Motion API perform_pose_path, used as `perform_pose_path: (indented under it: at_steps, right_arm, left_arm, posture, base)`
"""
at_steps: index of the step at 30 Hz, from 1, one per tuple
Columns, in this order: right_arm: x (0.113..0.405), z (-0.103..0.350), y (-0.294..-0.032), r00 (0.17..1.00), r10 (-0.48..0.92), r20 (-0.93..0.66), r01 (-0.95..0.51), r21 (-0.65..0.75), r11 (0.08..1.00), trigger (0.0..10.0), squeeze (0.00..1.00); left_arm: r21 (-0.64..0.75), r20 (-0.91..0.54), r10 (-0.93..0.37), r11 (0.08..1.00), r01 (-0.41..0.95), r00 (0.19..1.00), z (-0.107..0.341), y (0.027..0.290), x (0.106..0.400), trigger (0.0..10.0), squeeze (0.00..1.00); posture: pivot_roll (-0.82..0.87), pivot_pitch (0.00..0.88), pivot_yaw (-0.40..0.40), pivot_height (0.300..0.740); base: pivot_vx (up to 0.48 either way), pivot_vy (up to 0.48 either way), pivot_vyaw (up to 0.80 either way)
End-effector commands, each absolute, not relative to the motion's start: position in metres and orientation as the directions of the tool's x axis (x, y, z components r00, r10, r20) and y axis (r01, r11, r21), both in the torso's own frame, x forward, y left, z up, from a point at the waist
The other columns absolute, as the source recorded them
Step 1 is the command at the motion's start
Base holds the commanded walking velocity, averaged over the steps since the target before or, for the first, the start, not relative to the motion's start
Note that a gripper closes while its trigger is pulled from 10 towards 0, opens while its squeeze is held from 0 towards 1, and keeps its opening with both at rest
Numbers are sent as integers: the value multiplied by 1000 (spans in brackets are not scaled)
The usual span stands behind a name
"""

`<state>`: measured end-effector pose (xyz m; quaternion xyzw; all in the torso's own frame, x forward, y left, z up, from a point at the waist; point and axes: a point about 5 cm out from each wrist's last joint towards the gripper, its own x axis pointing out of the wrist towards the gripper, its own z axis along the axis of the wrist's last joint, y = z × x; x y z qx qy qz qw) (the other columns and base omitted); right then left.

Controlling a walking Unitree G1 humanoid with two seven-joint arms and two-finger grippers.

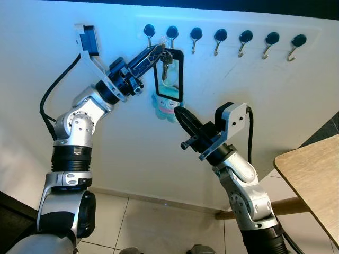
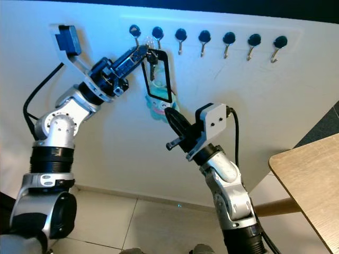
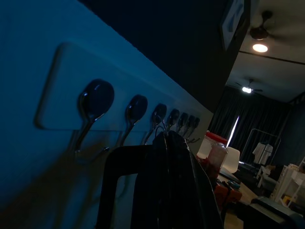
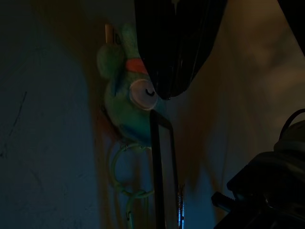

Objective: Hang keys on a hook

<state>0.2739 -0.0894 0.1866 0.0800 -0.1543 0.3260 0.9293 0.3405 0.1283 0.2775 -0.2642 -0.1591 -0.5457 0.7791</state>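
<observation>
A key bunch (image 1: 166, 67) with a black loop strap (image 1: 181, 79) hangs from my left gripper, in front of a turquoise plush that (image 1: 166, 106) hangs against the white wall, just under the second hook (image 1: 172, 34) from the left. My left gripper (image 1: 159, 52) reaches up to that hook and is shut on the top of the bunch. The right gripper (image 1: 178, 112) points up from below, fingers together, its tip at the plush's lower right edge. In the right wrist view the plush (image 4: 125, 90) and strap (image 4: 161, 167) hang right before the dark fingers (image 4: 176, 52).
A white rail (image 1: 312, 30) on the wall carries several black-capped hooks running right, the others bare. A wooden table (image 1: 312, 180) juts in at the lower right, close to the right arm. Tiled floor (image 1: 153, 222) lies below.
</observation>
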Motion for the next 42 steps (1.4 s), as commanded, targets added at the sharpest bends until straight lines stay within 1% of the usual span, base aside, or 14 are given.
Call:
perform_pose_path:
  at_steps: [1,5,7,8,11,12,16,26,35,40,42]
  right_arm:
    - [273,186,-90,742,578,340,-630,56,775,10000,0]
    - [272,184,-89,738,585,336,-636,57,769,10000,0]
    - [272,184,-88,737,587,336,-638,57,768,10000,0]
    - [271,184,-88,736,588,336,-639,58,767,10000,0]
    - [271,184,-88,736,588,335,-640,59,766,10000,0]
    - [271,184,-87,733,591,335,-643,61,763,10000,0]
    - [270,184,-86,730,596,335,-648,61,759,10000,0]
    - [269,184,-87,728,596,338,-648,59,759,10000,0]
    - [270,185,-87,730,593,339,-646,60,761,10000,0]
    - [271,186,-88,729,591,344,-646,61,761,10000,0]
    - [271,186,-88,729,591,346,-646,61,761,10000,0]
  left_arm:
    - [-234,530,-762,291,928,372,277,132,344,10000,0]
    - [-270,517,-746,324,907,420,268,139,349,10000,0]
    - [-275,515,-743,330,903,428,266,140,349,10000,0]
    - [-277,505,-735,357,892,452,263,142,351,10000,0]
    - [-278,498,-730,377,883,468,261,144,353,10000,0]
    - [-293,493,-715,400,868,496,257,148,355,10000,0]
    - [-303,482,-714,408,861,508,254,150,355,10000,0]
    - [-296,461,-725,419,859,512,245,150,353,10000,0]
    - [-276,481,-710,434,857,514,251,150,355,10000,0]
    - [-252,503,-711,423,871,491,258,150,353,10000,0]
    - [-233,517,-721,400,886,461,261,150,350,10000,0]
  posture:
    - [29,60,19,740]
    - [35,56,11,740]
    - [35,56,11,740]
    - [40,56,8,740]
    - [40,56,8,740]
    - [41,55,4,740]
    - [41,54,3,740]
    - [37,59,4,740]
    - [37,59,4,740]
    - [38,66,4,740]
    - [37,67,5,740]
  base:
    - [0,0,0]
    - [0,0,0]
    - [0,0,0]
    - [0,0,0]
    - [0,0,0]
    - [0,0,0]
    - [0,0,0]
    - [0,0,0]
    - [0,0,0]
    - [0,0,0]
    - [0,0,0]
